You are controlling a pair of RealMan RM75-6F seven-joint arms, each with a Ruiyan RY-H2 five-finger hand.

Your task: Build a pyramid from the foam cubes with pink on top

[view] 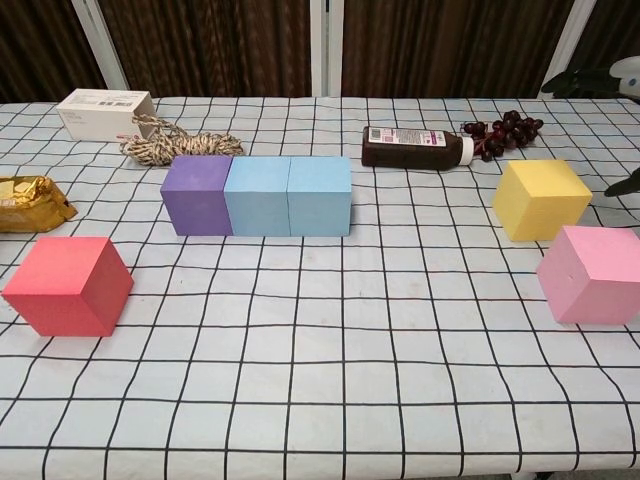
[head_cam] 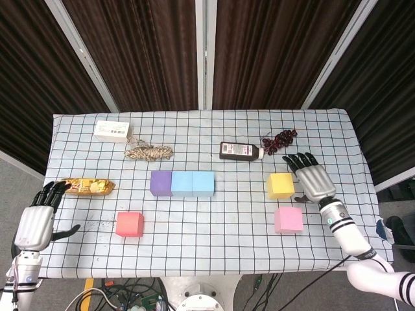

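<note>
A purple cube [head_cam: 160,183] [view: 197,194] and two light blue cubes [head_cam: 193,183] [view: 288,195] stand in a touching row mid-table. The red cube [head_cam: 129,224] [view: 68,285] sits alone at front left. A yellow cube [head_cam: 281,185] [view: 540,198] stands right of centre with the pink cube [head_cam: 288,219] [view: 591,273] just in front of it. My right hand [head_cam: 311,177] [view: 603,82] hovers open right beside the yellow cube, fingers spread. Over the table's left edge my left hand [head_cam: 37,218] hangs open, holding nothing.
Along the back lie a white box [head_cam: 112,130], a coil of twine [head_cam: 149,152], a dark bottle [head_cam: 239,151] on its side and a bunch of dark grapes [head_cam: 279,140]. A gold foil packet [head_cam: 89,187] lies near the left edge.
</note>
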